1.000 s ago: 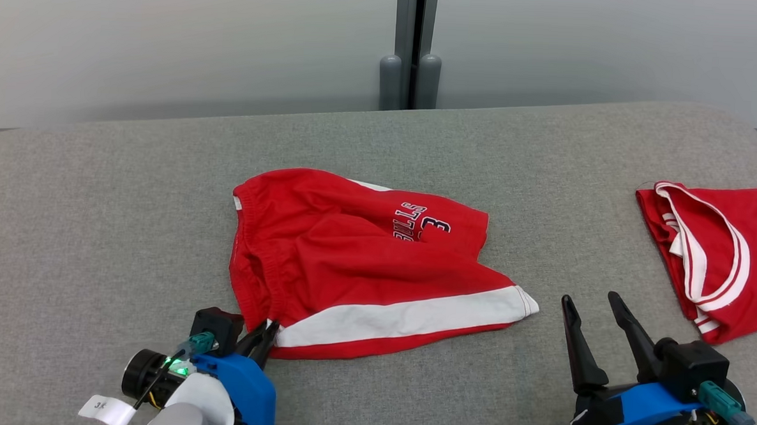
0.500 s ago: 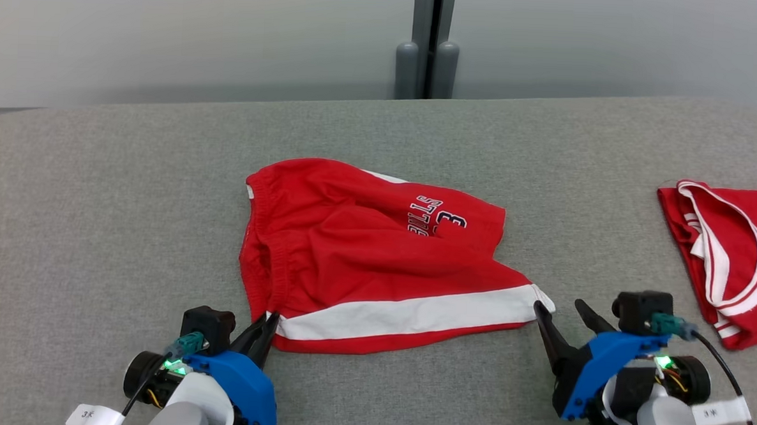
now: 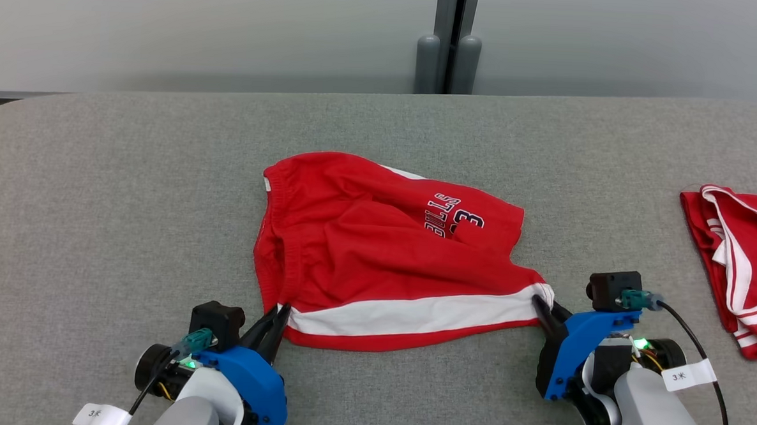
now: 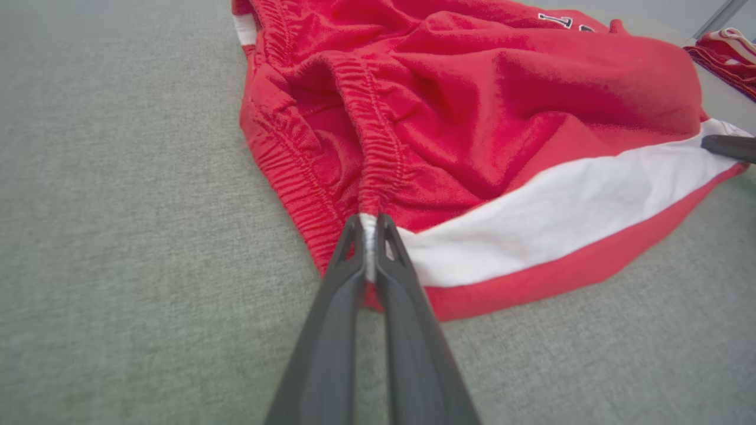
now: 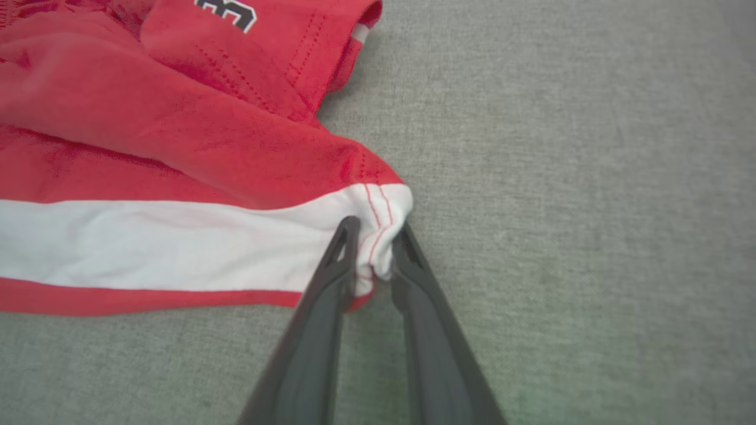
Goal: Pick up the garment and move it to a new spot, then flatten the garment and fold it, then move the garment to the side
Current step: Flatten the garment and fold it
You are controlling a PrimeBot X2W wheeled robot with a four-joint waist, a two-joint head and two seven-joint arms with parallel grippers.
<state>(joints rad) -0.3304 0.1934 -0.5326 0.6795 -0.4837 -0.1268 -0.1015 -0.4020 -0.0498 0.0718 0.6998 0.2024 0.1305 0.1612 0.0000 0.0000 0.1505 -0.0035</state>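
Right gripper (image 3: 544,304) has swung in and pinched the shorts (image 3: 376,263) at their white hem (image 5: 331,236); left gripper (image 3: 278,311) stays clamped on the waistband (image 4: 378,171), so lifting can start.

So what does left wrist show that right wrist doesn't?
Left wrist: left gripper shut on the waistband corner, the other arm's finger at the end of the stripe, a jersey behind. Right wrist: right gripper pinching the stitched hem corner, and the leg opening. Both: red shorts, white stripe, grey surface.
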